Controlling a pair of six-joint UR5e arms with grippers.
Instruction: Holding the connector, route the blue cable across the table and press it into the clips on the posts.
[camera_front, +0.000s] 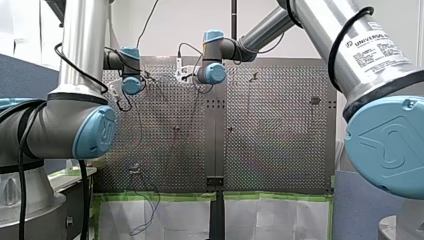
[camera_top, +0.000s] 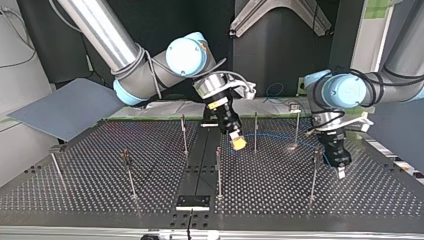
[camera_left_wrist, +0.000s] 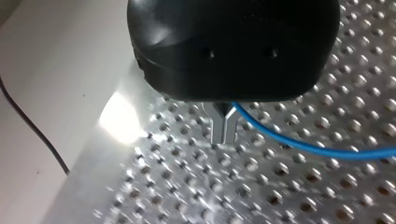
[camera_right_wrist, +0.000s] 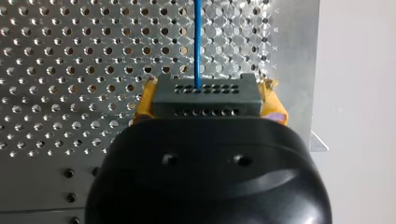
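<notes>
A grey connector (camera_right_wrist: 205, 93) sits clamped between the yellow pads (camera_right_wrist: 144, 100) of my right gripper (camera_right_wrist: 208, 109), which is shut on it. The blue cable (camera_right_wrist: 198, 42) leaves the connector straight ahead over the perforated table. In the top view my right gripper (camera_top: 239, 142) hangs tilted near the table's middle. The blue cable (camera_top: 280, 141) runs low from there toward my left gripper (camera_top: 341, 172) at the view's right. In the left wrist view, my left gripper (camera_left_wrist: 224, 137) has its metal fingers shut on the blue cable (camera_left_wrist: 303, 148), which curves away to one side just above the table.
Several thin posts stand on the perforated table (camera_top: 100, 165), among them one (camera_top: 255, 132) by my right gripper and one (camera_top: 314, 177) by my left gripper. A black bracket (camera_top: 193, 202) sits at the near edge. A grey board (camera_top: 65, 107) lies at the top view's left.
</notes>
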